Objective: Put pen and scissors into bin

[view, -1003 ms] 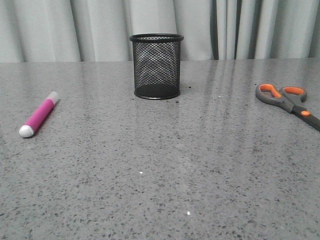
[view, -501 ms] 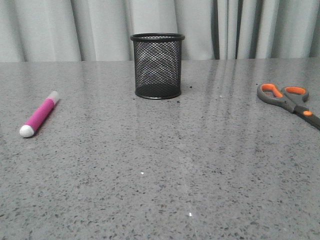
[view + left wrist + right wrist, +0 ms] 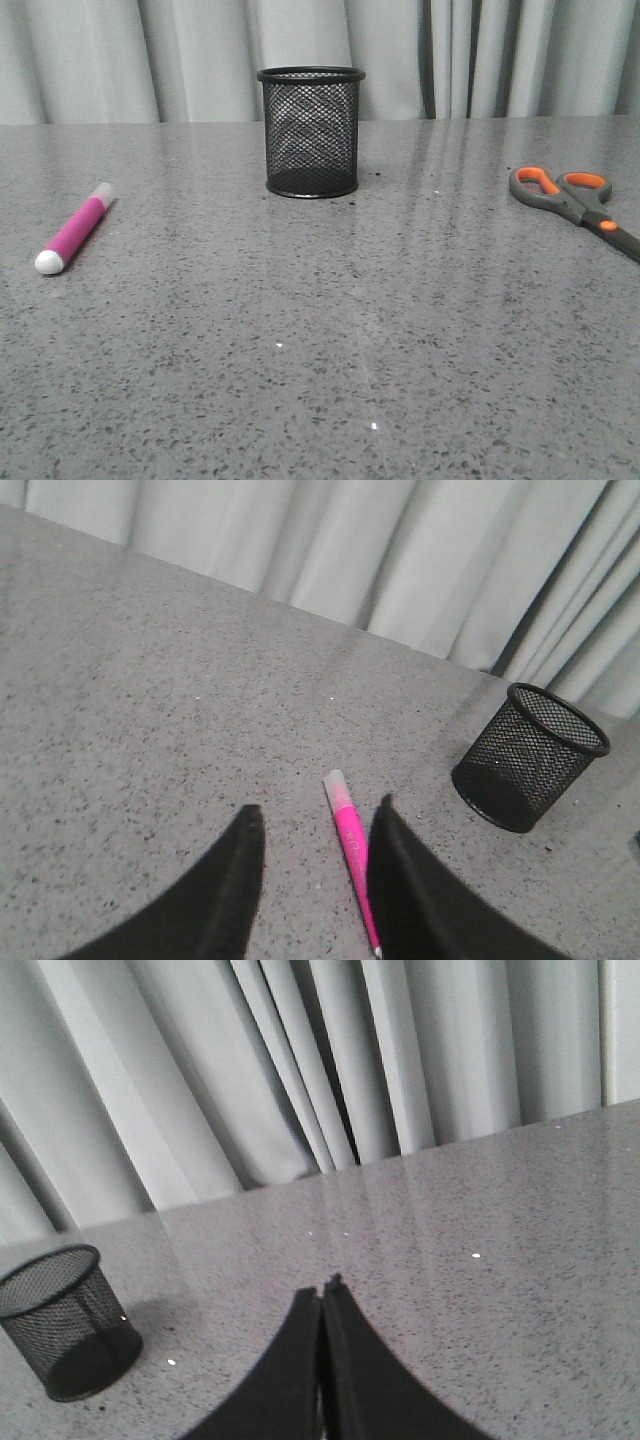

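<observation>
- The thick magenta-pink pen (image 3: 75,230) with a white rounded cap lies flat on the speckled grey stone surface (image 3: 320,340), on my left side, well apart from the black wire-mesh cylindrical bin (image 3: 311,131).
- Its long axis runs near-to-far with a slight rightward lean: white cap toward me, pale translucent end away.
- My left fingers (image 3: 255,835) are spread wide above the surface, the pen (image 3: 352,855) seen between them, untouched.
- The grey-handled scissors (image 3: 572,203) with orange-lined loops lie at the right edge, handles toward the bin, dark blades pointing right and nearer.
- My right fingers (image 3: 322,1305) are pressed together, grasping nothing.
- The bin stands upright, centre-back.
</observation>
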Tool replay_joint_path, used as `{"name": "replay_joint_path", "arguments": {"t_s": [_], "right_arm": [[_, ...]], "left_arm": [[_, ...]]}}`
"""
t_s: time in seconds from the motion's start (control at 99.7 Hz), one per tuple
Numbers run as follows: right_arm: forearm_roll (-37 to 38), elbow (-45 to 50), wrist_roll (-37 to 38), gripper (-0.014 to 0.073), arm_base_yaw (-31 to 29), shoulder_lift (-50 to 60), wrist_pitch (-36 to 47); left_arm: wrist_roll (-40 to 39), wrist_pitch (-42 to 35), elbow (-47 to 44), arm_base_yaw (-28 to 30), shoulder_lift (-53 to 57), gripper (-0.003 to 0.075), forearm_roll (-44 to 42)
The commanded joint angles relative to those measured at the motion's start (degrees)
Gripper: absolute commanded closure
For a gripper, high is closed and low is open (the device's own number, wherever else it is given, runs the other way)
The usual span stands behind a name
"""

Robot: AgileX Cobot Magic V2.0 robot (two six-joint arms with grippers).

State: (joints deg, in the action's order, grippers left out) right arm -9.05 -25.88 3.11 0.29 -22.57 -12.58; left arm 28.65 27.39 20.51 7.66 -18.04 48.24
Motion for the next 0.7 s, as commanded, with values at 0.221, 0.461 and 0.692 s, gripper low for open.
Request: {"name": "replay_joint_path", "arguments": {"t_s": [0.221,0.461,0.692], "right_arm": [[1.21,-10.18,-2.51,0.0367,5.0,-9.94,2.47],[1.21,-10.7,-2.51,0.0286,6.9,-11.53,1.52],[1.21,-10.7,-2.51,0.0286,6.9,-11.53,-0.06]], "left_arm": [[2.78,1.29,13.68,-5.31,-17.12,0.0527,-2.04],[0.12,12.06,25.02,-7.66,-32.49,0.0526,-5.3],[-14.16,25.73,40.75,-11.17,-49.04,0.0328,-18.08]]}}
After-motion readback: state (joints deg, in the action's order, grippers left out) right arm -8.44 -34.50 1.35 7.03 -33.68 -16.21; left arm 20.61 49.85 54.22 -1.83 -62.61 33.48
